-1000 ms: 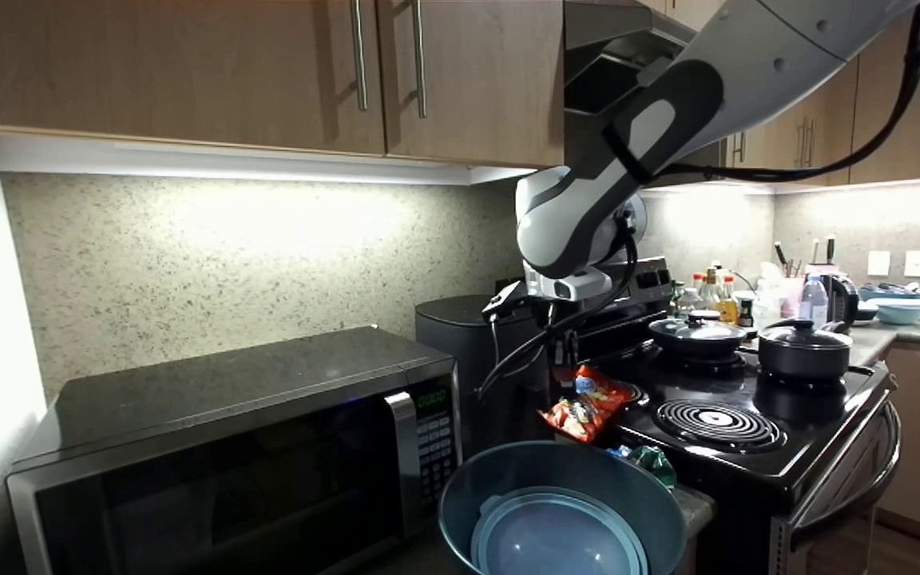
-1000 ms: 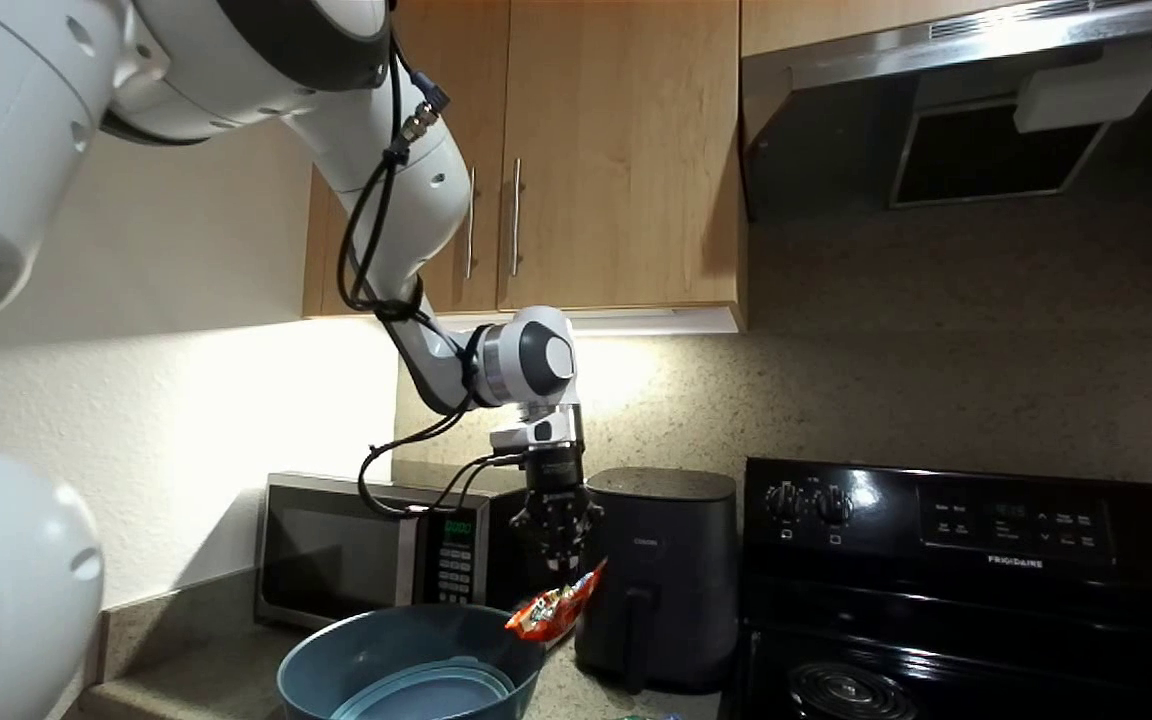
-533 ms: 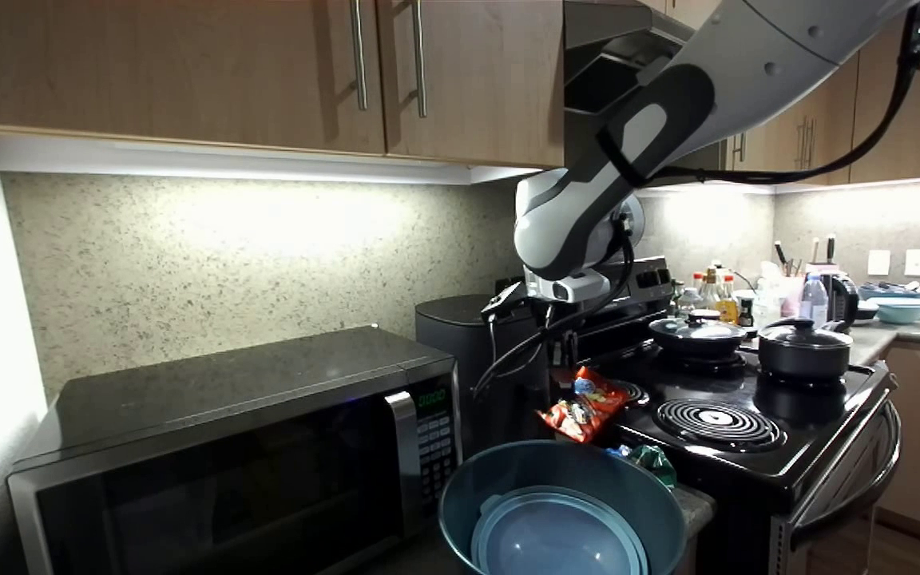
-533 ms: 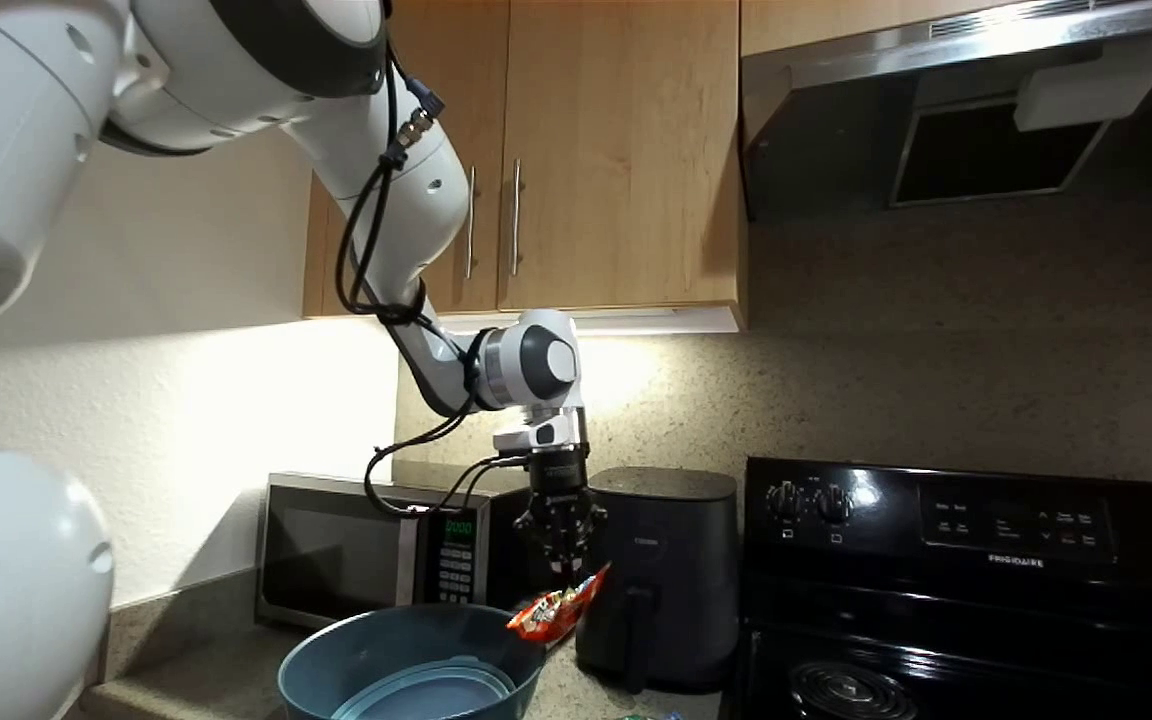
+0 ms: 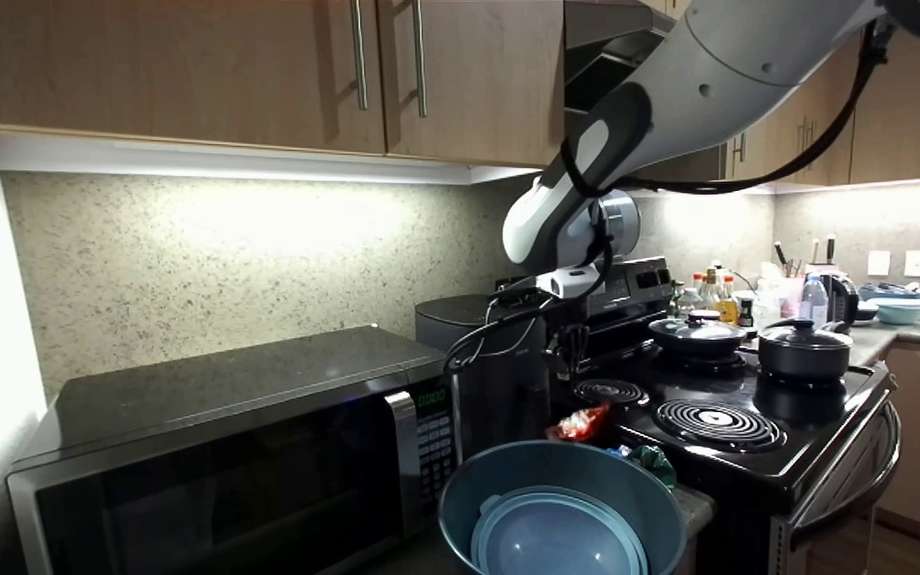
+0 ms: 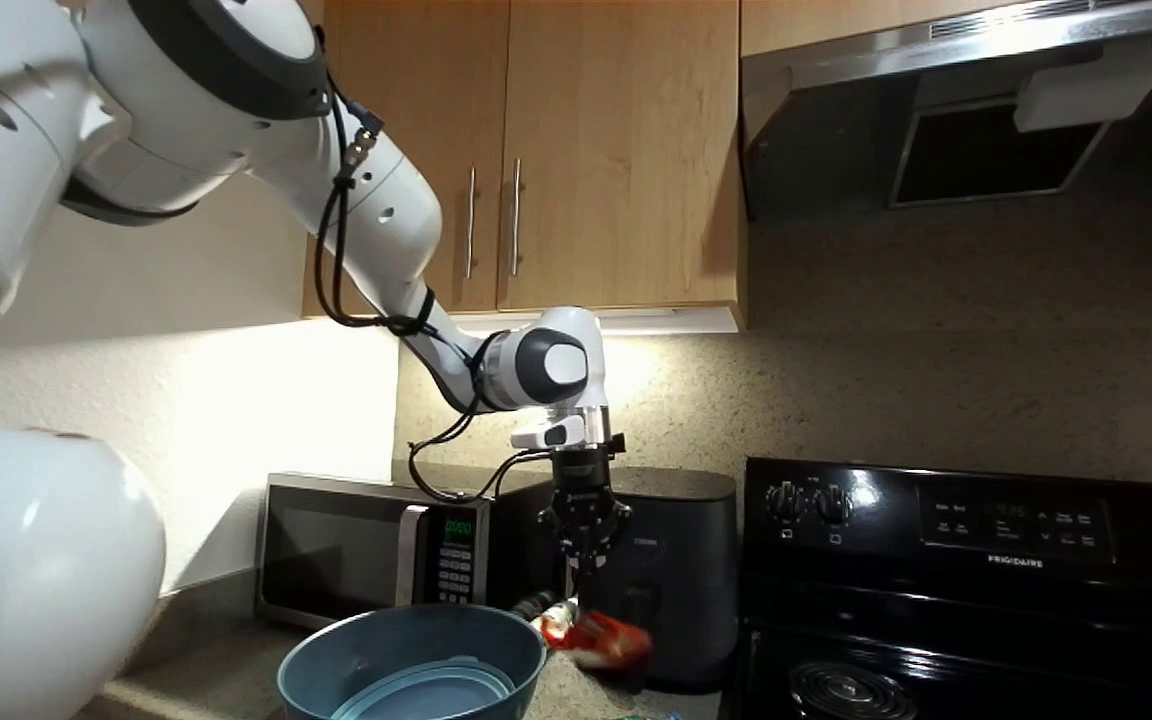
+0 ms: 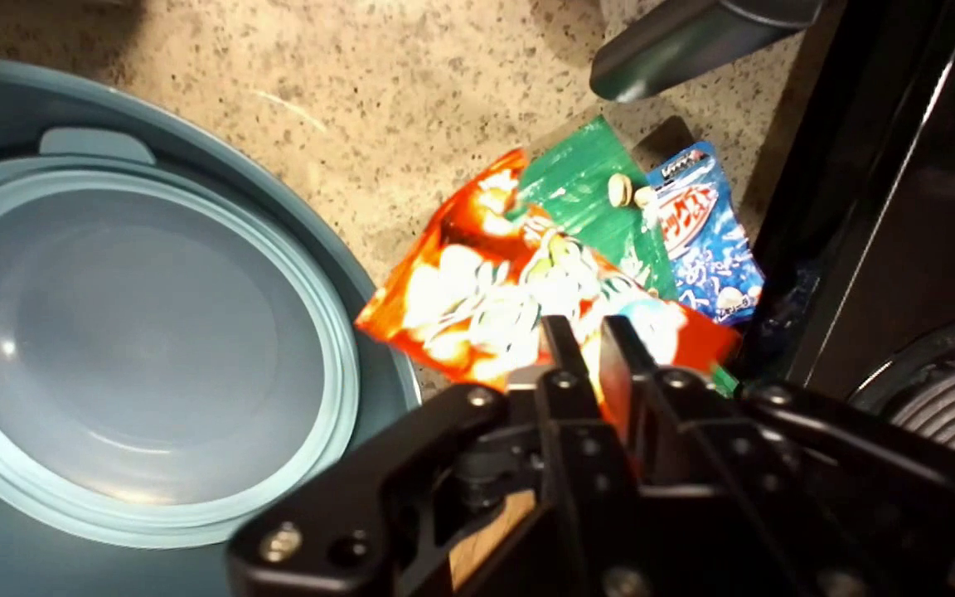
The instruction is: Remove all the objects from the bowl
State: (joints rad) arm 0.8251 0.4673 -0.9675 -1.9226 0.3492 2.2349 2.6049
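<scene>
Seeing red-orange packet (image 7: pixel 519 290) just below pincer (image 7: pixel 591 330), outside blue bowl (image 5: pixel 556 467) – looking crinkled, glossy, glare-whitened, blurred at one end. Seeing pincer standing slightly spread. Noting green packet (image 7: pixel 585 186), partly hidden, and blue packet (image 7: pixel 710 232) – lying shiny on bench (image 7: pixel 411 91).

On the speckled counter (image 7: pixel 370 99) we see the microwave (image 6: pixel 336 545) at far left, the fryer (image 6: pixel 681 580) to its right and the bowl (image 6: pixel 406 637) nearer us. In the wrist view we also find a green packet (image 7: pixel 581 195) lying right of the bowl, touching a blue packet (image 7: pixel 708 236) farther right.
</scene>
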